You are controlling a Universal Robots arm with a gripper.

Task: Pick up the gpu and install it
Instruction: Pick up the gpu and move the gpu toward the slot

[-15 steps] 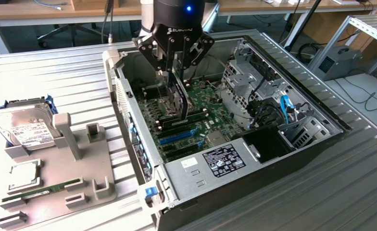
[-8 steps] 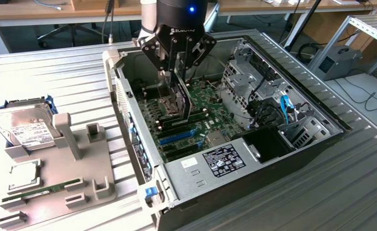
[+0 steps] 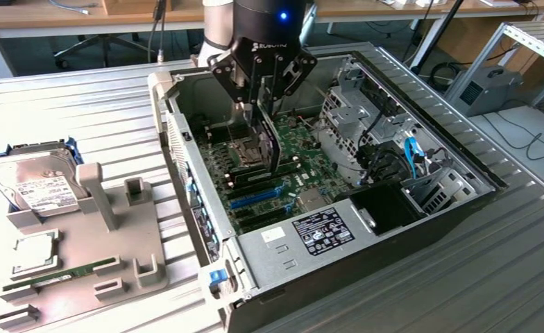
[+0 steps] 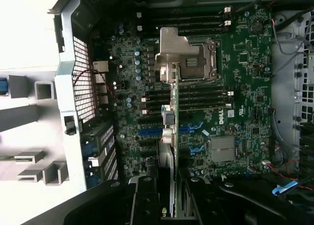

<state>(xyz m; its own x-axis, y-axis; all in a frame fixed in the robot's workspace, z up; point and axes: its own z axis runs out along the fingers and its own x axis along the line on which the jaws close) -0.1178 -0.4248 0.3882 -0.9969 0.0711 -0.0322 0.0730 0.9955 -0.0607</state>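
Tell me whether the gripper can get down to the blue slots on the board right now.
Probably yes. The gripper, shut on the card, hangs inside the open case, and nothing stands above the blue slots; the cables lie toward the exterior view's right.

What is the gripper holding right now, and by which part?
The gripper is shut on the gpu, clamping its upper edge. The card hangs edge-down over the motherboard inside the open case.
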